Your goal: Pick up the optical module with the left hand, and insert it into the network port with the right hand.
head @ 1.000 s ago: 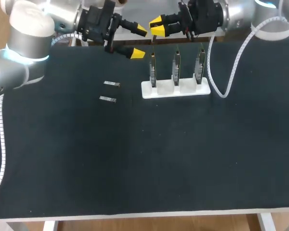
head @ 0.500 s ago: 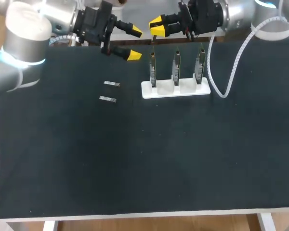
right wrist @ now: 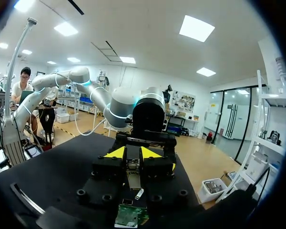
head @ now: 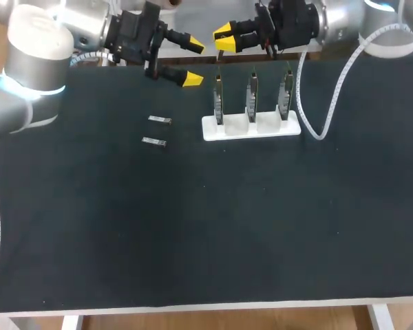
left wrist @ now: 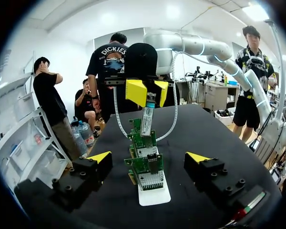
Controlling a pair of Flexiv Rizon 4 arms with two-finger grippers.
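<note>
My left gripper (head: 191,62) is sitting slightly further left than a second ago, its fingers gaping wide and empty. My right gripper (head: 225,40) is pinching the optical module (left wrist: 147,117), a slim silver labelled bar, which is hanging upright above the end network card (head: 219,103) in the white stand (head: 251,129).

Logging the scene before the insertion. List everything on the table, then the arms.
loose optical modules: two, silvery, flat on the table left of the stand, apart
held optical module: one, silvery, hanging down near the cards
network cards: three, green, upright in a row on the stand
stand: one, white, far middle of the table
table: one, black top
left gripper: yellow tips, open, empty, left of the cards
right gripper: yellow tips, shut on the held optical module
</note>
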